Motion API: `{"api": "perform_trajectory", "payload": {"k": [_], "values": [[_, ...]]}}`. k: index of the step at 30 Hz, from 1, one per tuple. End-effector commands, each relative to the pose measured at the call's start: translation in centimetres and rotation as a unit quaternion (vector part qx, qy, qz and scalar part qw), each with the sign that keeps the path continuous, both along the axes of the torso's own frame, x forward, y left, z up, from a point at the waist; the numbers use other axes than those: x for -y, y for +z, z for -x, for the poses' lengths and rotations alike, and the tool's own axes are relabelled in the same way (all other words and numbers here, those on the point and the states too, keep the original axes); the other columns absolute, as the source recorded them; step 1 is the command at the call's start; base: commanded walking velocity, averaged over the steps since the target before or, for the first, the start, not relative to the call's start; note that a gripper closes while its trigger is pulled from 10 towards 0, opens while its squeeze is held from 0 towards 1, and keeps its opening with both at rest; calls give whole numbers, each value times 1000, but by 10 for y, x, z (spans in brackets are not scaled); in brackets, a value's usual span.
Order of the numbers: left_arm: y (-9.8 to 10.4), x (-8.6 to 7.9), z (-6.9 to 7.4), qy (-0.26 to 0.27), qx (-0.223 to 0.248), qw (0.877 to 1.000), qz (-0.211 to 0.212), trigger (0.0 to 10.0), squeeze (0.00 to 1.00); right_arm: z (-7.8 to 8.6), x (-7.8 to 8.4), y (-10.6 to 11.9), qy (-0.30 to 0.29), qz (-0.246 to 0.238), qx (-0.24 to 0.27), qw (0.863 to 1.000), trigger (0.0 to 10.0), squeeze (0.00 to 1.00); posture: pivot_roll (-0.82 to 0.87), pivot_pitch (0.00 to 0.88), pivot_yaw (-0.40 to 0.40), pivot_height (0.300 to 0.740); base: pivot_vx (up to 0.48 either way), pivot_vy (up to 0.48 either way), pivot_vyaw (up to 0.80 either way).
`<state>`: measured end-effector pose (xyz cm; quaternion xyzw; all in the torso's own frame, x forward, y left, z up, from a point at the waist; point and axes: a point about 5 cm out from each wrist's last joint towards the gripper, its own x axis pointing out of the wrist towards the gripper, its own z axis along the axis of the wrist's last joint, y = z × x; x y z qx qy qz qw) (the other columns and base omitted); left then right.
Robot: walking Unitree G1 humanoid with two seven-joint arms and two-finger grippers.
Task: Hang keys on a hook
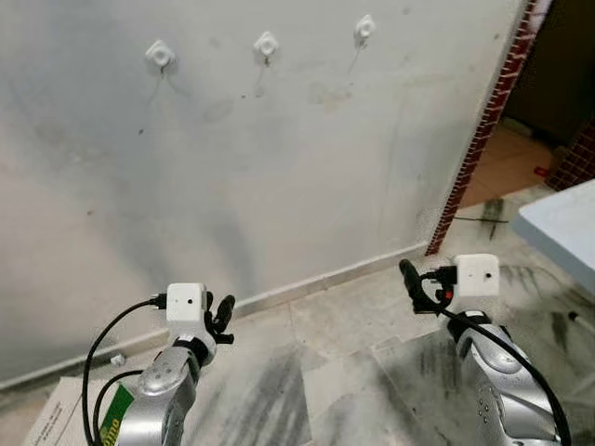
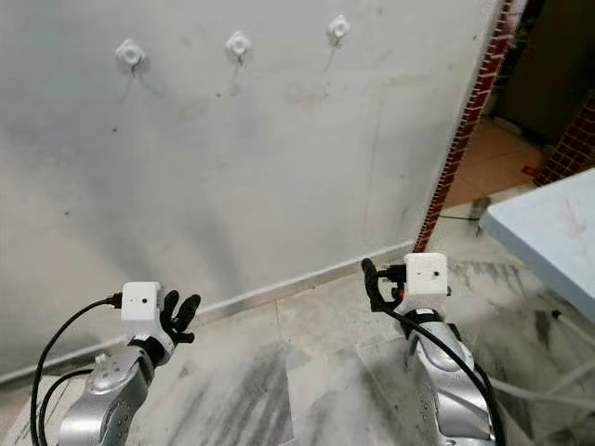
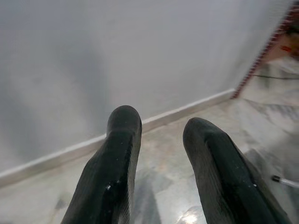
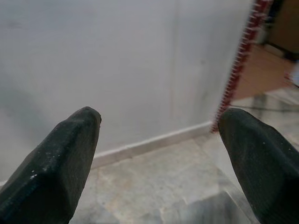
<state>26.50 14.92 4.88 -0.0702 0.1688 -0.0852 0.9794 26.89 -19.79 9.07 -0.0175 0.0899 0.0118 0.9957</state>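
Three white hooks are fixed high on the grey wall: the left hook (image 1: 160, 54), the middle hook (image 1: 267, 44) and the right hook (image 1: 364, 29). No keys can be made out. My left gripper (image 1: 223, 316) is held low in front of the wall, far below the hooks, open with nothing between its fingers (image 3: 122, 140). My right gripper (image 1: 409, 279) is raised at about the same height to the right. In the right wrist view its fingers (image 4: 70, 144) stand wide apart, with nothing between them.
A red brick-patterned door edge (image 1: 483, 130) ends the wall on the right, with an orange-tiled room beyond. A light blue table corner (image 1: 562, 228) juts in at the right. Flat cardboard (image 1: 56, 413) lies on the marble floor at the bottom left.
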Motion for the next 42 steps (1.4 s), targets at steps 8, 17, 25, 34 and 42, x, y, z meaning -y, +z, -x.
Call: {"api": "perform_trajectory", "payload": {"k": [8,17,25,34,42], "values": [[0,1,-6,6,-8,1000,1,10000,0,6,5,-5,-13,3,-8,1000,10000,0,-76,0,89,740,0,0,-779],[-2,0,-6,12,-18,1000,3,10000,0,2,2,-2,-13,-7,5,1000,10000,0,-76,0,90,740,0,0,-780],[-6,3,-6,2,-36,999,6,10000,0,5,2,-1,-12,-5,9,1000,10000,0,-79,0,92,740,0,0,0],[-7,2,-5,-1,-40,999,-2,10000,0,4,2,1,-14,-3,16,1000,10000,0,-76,0,97,740,0,0,0],[-6,1,-6,1,-38,999,-5,10000,0,4,1,0,-12,-3,14,1000,10000,0,-76,0,95,740,0,0,0]]}}
